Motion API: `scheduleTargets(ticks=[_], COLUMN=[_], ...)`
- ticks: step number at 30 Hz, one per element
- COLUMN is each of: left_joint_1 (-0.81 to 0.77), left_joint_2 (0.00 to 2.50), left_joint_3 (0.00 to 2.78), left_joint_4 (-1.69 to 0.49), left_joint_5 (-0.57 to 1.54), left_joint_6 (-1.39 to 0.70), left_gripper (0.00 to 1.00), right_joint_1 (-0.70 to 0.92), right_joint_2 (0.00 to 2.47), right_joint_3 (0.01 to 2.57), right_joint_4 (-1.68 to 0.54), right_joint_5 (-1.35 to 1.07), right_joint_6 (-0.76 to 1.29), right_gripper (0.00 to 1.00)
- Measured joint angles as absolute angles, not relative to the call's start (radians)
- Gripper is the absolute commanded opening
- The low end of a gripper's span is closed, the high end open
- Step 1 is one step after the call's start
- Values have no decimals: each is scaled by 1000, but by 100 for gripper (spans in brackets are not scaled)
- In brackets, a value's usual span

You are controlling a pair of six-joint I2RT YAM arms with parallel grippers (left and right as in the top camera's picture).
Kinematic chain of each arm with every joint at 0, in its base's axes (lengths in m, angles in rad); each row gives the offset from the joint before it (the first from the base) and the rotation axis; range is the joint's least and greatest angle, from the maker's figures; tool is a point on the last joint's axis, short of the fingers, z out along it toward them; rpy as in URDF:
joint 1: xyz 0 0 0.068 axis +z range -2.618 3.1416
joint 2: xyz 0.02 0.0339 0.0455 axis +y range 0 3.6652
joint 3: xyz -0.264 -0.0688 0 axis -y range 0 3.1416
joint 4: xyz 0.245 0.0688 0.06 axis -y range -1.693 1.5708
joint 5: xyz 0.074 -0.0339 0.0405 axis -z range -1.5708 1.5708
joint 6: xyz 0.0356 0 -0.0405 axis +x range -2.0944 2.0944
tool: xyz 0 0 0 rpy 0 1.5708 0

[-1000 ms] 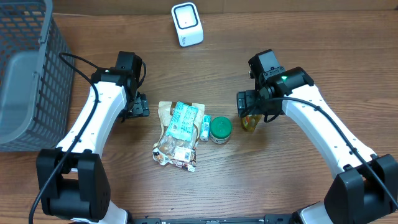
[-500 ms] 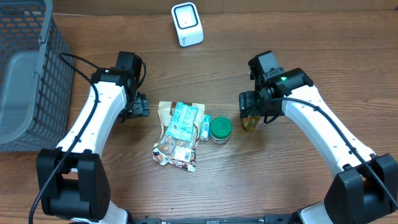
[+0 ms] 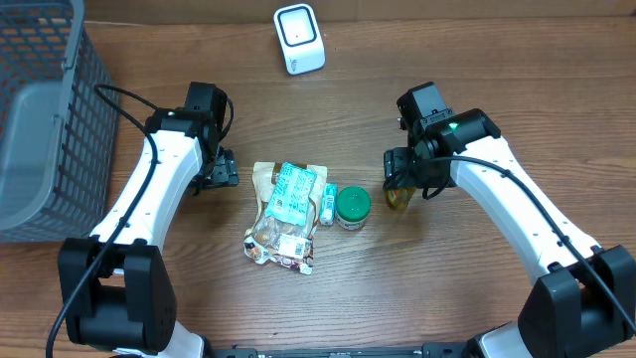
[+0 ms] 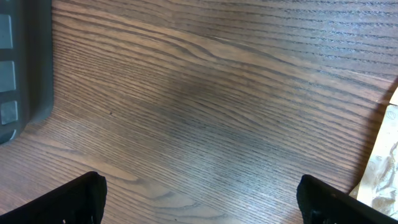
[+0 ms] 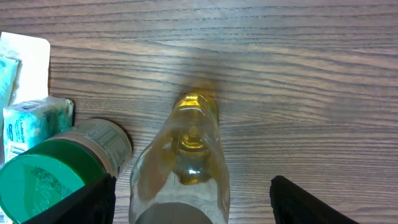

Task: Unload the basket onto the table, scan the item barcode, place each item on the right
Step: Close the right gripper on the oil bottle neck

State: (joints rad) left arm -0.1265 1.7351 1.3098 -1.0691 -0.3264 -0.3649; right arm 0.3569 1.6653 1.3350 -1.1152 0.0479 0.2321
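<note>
Scanning hadn't started: right gripper (image 5: 193,200) straddled the yellow bottle (image 5: 186,143), jaws wide, seemingly not gripping; left gripper (image 4: 202,199) gaped over bare table (image 4: 199,93) (scanner (image 3: 299,38) at top centre, untouched).

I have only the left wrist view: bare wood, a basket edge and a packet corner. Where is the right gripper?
Observer: The right gripper straddles a small bottle of yellow liquid, with its jaws open and not touching it.
Operator: And where is the scanner?
Observer: The white scanner sits at the table's far edge, between the two arms.
Operator: What is next to the bottle?
Observer: A green-lidded jar stands beside it, on the side toward the packet.
</note>
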Motion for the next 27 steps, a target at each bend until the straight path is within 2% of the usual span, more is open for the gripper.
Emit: scheduleTargets(ticks=[16,27], left_joint_1=[-126,-126], left_joint_2=[1735,1735], left_joint_3=[1310,1310], left_joint_4=[-1069,-1069], left_joint_5=[-326,-326], left_joint_6=[-365,-365], left_gripper=[99,100], right_joint_1=[357,357], right_joint_2=[1665,1665], right_joint_3=[1329,1264], right_joint_4=[-1114,-1037], right_joint_5=[25,32], right_joint_6=[233,233], right_gripper=[75,72])
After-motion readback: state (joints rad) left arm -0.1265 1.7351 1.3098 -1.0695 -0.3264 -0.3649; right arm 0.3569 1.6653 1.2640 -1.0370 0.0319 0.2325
